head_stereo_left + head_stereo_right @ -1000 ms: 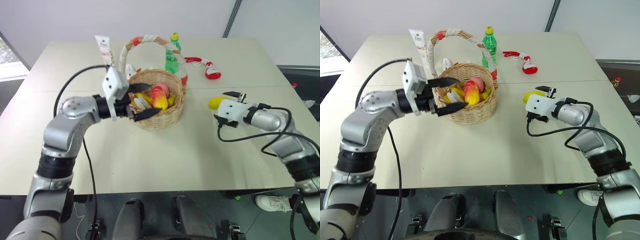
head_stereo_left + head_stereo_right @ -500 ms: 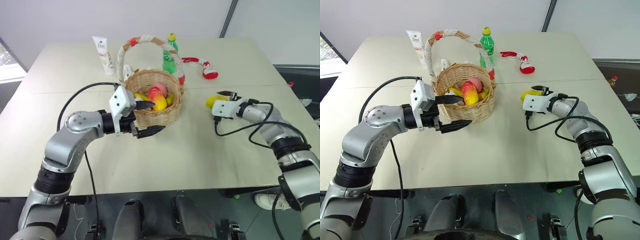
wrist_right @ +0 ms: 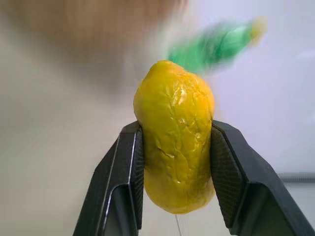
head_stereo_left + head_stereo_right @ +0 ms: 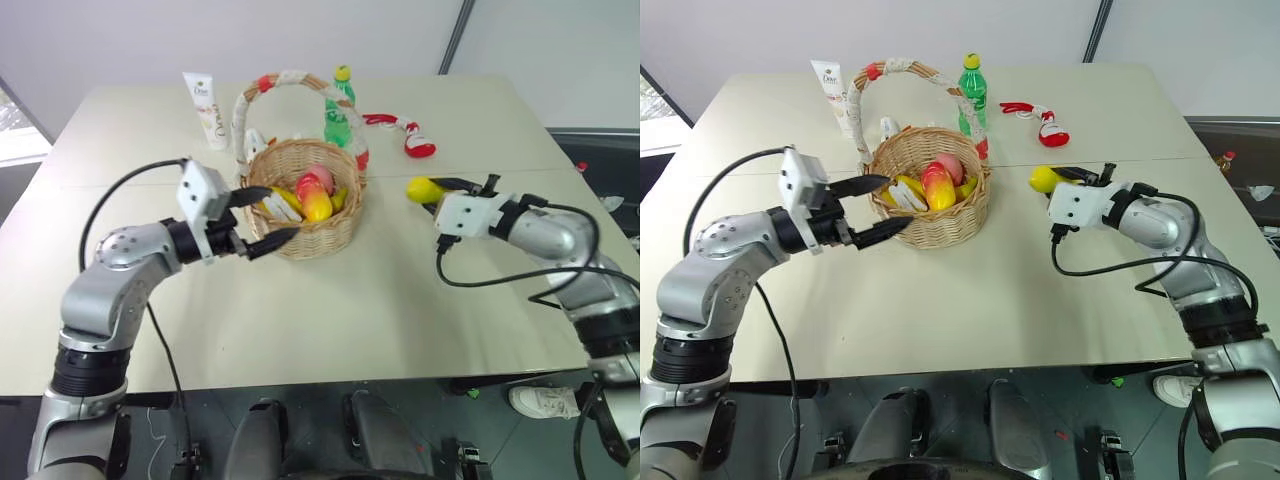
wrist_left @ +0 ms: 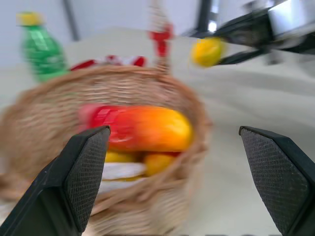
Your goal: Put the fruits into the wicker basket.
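The wicker basket [image 4: 318,232] stands mid-table with its cloth-wrapped handle arching over it. Inside lie a pink-red peach [image 4: 322,180], an orange-yellow mango [image 4: 313,199] and a yellow banana [image 4: 284,198]. My left gripper [image 4: 262,212] is open, its fingers at the basket's near-left rim with nothing between them. My right gripper [image 4: 438,192] is shut on the yellow lemon [image 3: 174,159] and holds it above the table, to the right of the basket. The lemon [image 4: 421,188] sticks out past the fingertips toward the basket.
A green bottle [image 4: 341,110] stands just behind the basket. A red-and-white toy [image 4: 408,133] lies further right at the back, and a white tube [image 4: 207,109] stands at the back left. Cables hang from both wrists.
My right gripper shut on the lemon, lifted it off the table and carried it toward the basket. My left gripper drew back to the left, from over the basket to its rim.
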`<state>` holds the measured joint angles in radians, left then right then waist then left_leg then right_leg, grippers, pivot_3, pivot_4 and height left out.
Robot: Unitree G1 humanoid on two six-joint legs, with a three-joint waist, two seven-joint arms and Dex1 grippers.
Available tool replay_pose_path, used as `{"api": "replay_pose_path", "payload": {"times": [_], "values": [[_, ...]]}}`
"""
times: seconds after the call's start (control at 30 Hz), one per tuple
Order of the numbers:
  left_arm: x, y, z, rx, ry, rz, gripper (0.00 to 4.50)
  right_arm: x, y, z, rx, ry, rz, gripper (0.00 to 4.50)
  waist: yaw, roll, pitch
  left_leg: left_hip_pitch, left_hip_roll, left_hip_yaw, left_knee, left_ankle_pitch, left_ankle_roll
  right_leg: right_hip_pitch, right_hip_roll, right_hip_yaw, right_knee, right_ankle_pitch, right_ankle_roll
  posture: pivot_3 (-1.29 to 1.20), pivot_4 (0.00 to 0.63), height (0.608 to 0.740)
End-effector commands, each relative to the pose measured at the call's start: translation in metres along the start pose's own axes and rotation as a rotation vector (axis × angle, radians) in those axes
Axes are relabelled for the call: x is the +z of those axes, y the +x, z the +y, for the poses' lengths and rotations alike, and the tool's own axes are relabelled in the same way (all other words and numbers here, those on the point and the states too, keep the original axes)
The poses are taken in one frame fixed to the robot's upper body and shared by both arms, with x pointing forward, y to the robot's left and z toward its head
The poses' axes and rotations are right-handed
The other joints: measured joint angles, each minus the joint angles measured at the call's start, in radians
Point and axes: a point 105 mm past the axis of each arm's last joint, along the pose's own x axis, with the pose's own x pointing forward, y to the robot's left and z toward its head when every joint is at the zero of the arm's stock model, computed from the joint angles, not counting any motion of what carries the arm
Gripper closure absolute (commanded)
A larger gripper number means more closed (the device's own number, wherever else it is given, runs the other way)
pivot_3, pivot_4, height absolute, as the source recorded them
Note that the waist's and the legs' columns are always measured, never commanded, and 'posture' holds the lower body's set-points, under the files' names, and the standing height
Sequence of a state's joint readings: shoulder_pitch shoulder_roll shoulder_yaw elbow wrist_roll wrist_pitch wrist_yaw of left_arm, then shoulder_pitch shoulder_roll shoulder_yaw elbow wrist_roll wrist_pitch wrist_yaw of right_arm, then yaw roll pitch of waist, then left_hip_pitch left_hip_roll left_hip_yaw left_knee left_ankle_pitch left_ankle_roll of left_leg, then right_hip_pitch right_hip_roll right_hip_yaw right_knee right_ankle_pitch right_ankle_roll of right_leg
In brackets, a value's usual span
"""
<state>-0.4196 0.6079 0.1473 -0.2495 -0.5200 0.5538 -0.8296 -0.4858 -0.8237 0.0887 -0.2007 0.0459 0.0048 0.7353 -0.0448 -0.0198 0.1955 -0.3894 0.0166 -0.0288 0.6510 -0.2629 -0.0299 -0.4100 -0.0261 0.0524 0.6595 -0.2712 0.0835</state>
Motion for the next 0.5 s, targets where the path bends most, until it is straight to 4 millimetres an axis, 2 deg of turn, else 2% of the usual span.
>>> {"api": "replay_pose_path", "payload": {"times": [0.03,0.1,0.2,0.27,0.37,0.5], "values": [[0.004,-0.010,0.012,0.047,0.030,-0.020,0.00,0.065,0.007,0.007,0.042,0.157,-0.244,3.09,0.001,0.000,0.000,0.000,0.000,-0.001,0.000,0.000,0.000,0.000,0.000,0.000,0.000,0.000,0.000,0.00,0.150,0.740],[0.003,-0.012,0.016,0.060,0.026,-0.020,0.00,0.087,0.021,0.013,0.043,0.235,-0.332,3.09,0.002,0.000,0.000,0.000,0.000,-0.001,0.001,0.000,0.000,0.001,0.000,-0.001,0.001,0.000,0.000,0.00,0.150,0.740],[0.003,-0.010,0.017,0.062,0.029,-0.024,0.00,0.100,0.047,0.011,-0.027,0.307,-0.362,3.09,0.003,0.000,0.000,0.000,-0.001,-0.001,0.002,0.000,0.000,0.000,-0.001,-0.001,0.002,0.000,0.000,0.00,0.150,0.740],[0.005,-0.009,0.015,0.062,0.029,-0.033,0.00,0.100,0.066,0.006,-0.095,0.365,-0.341,3.09,0.003,0.000,0.000,-0.001,-0.001,-0.001,0.001,0.000,0.000,-0.001,-0.001,-0.001,0.001,0.000,0.000,0.00,0.150,0.740],[0.006,-0.010,0.010,0.063,0.024,-0.044,0.00,0.090,0.095,0.008,-0.155,0.470,-0.273,3.09,0.004,-0.001,0.000,-0.002,-0.001,0.000,0.001,0.000,0.000,-0.003,-0.001,-0.001,0.002,0.000,0.000,0.00,0.150,0.740],[0.005,-0.010,0.004,0.066,0.017,-0.050,0.00,0.078,0.110,0.015,-0.160,0.486,-0.222,3.09,0.006,-0.001,0.000,-0.003,-0.002,0.000,0.000,0.000,0.000,-0.003,-0.003,-0.001,0.002,0.000,0.000,0.00,0.150,0.740]]}}
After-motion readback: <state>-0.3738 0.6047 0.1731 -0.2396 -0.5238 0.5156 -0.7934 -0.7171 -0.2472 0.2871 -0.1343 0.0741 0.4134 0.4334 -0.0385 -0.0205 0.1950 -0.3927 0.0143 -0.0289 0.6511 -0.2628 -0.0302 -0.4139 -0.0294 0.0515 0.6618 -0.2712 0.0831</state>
